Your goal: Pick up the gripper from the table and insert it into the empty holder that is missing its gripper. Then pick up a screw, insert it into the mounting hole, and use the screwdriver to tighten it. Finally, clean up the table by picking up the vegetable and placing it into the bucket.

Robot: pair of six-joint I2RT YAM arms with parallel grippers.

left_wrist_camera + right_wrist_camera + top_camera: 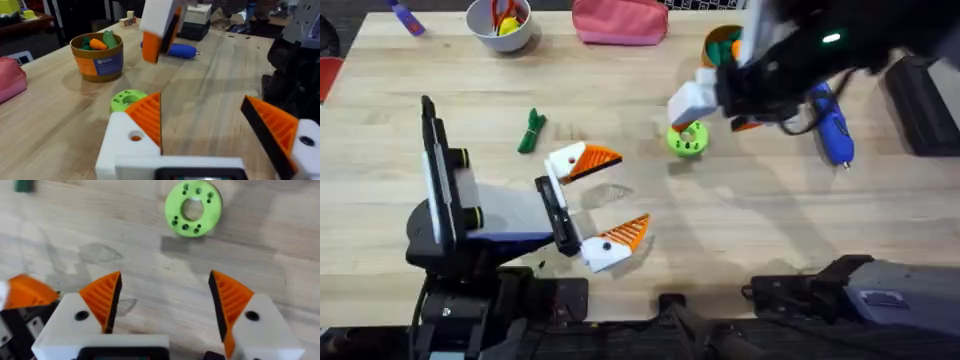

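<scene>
right arm, large and blurred close under the overhead cam, reaches over the worktop's [400, 110] far right. right pincer [162, 305] hangs above bare wood, fingers spread wide, holding nothing; green disc w/ holes [193, 208] lies just beyond. left pincer [600, 200] sits low at centre-left, fingers spread, nothing between. vegetable [531, 131] lies on the wood near the left pincer. screwdriver [832, 122] lies at far right. bucket [97, 56] stands upright at the far edge, w/ toy items inside. loose gripper and holder: cannot tell.
</scene>
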